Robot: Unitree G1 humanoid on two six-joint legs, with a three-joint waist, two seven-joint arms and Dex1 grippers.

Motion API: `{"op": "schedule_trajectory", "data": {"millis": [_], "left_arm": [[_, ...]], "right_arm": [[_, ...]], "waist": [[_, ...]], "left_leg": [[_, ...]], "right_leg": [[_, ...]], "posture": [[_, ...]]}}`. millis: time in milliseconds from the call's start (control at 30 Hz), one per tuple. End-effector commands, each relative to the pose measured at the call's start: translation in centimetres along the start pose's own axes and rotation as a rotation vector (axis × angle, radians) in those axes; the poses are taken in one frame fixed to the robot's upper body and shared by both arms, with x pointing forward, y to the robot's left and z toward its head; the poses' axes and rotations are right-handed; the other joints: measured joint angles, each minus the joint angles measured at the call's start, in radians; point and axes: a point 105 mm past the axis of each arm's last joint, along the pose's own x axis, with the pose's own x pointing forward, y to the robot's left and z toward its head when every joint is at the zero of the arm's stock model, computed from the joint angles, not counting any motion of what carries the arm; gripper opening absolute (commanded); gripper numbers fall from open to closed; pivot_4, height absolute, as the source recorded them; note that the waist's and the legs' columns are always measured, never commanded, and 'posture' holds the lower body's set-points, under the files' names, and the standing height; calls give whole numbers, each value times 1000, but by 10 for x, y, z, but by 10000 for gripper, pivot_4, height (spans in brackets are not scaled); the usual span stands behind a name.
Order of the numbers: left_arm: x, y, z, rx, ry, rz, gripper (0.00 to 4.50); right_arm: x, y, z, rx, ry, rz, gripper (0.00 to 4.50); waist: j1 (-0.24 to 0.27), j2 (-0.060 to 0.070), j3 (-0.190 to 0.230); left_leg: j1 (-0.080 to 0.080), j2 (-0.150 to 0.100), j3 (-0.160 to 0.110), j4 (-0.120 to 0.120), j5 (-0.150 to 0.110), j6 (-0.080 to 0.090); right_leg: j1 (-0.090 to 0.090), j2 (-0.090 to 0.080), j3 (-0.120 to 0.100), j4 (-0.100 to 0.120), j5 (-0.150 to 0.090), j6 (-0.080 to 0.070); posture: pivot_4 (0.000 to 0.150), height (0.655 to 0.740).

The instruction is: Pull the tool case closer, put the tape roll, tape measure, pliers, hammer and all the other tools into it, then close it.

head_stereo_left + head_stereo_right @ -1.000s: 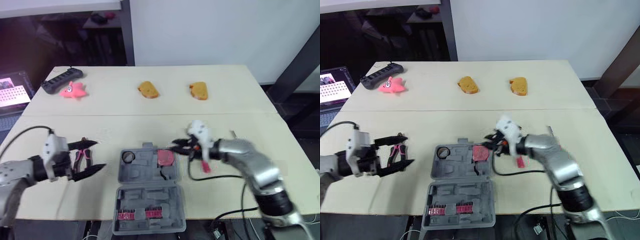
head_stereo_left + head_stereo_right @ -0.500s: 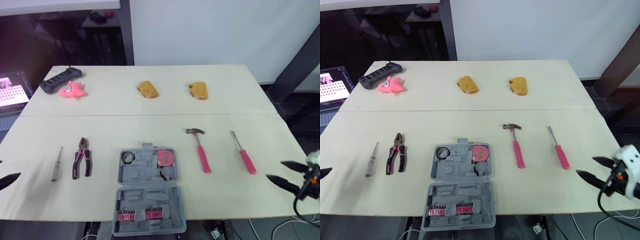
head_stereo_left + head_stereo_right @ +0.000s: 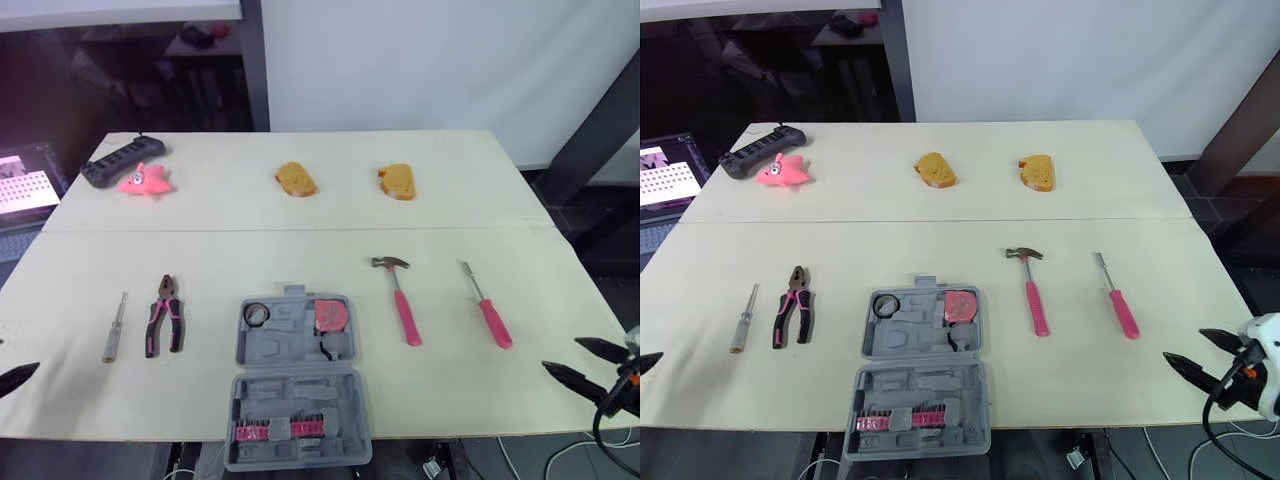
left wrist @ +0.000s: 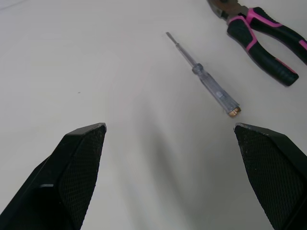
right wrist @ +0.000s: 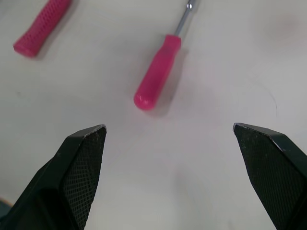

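The tool case [image 3: 297, 390] lies open and flat at the near edge of the table [image 3: 300, 215], at the middle of its width. Its farther half holds the tape roll [image 3: 256, 313] in the left corner and the pink tape measure [image 3: 331, 316] on the right; its nearer half carries a row of pink bits. Left of the case, apart from it, the pliers [image 3: 164, 315] lie with their pink-and-black handles toward the robot, and the clear-handled tester screwdriver [image 3: 114, 327] lies just beside them on the outer side. Right of the case lie the hammer [image 3: 400, 297] and, farther right, the pink screwdriver [image 3: 487, 307], both with handles toward the robot. The left pincer [image 4: 170, 127] hangs released at the table's near left edge, fingers spread wide, empty, near the tester's butt end. The right pincer [image 3: 561, 354] is likewise released and empty at the near right corner, near the pink screwdriver's handle.
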Motion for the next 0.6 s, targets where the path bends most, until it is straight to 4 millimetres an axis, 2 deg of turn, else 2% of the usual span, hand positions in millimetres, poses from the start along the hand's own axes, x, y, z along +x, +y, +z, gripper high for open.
{"op": "schedule_trajectory", "data": {"millis": [33,133,200,267,367,433,600], "left_arm": [[10,-11,10,18,-99,19,45000],[26,-37,21,-17,-180,2,45000],[53,-72,37,-86,-265,-7,45000],[71,-100,55,-154,-328,-3,45000],[88,-98,68,-239,-330,171,45000],[100,-106,75,-284,-277,219,45000],[114,-110,80,-340,-129,322,45000]], "right_arm": [[15,21,40,-59,-110,72,44721],[30,41,66,-88,-170,140,44721],[50,74,100,-145,-240,267,44721],[61,106,120,-199,-268,388,44721],[70,135,138,-240,-295,506,44721],[74,158,146,-277,-308,598,44721],[81,191,155,-360,-321,723,44721]], "waist": [[-2,2,0],[1,1,0],[3,-1,0],[7,1,0],[29,-2,0],[32,-2,0],[28,-3,0]], "left_leg": [[0,0,0,0,0,0],[0,0,1,1,0,0],[0,0,0,2,0,0],[-1,0,0,3,0,-1],[-1,0,-3,4,1,-2],[-2,0,-5,4,1,-2],[-2,-1,-5,4,3,-5]], "right_leg": [[0,0,0,0,0,0],[0,0,1,1,1,1],[1,0,1,1,2,3],[2,-1,2,0,3,6],[2,1,1,0,6,10],[2,1,-1,0,6,10],[3,0,0,-1,6,10]], "posture": [[1500,7400],[1500,7400],[1500,7400],[1500,7400],[1500,7400],[1500,7400],[1500,7400]]}}
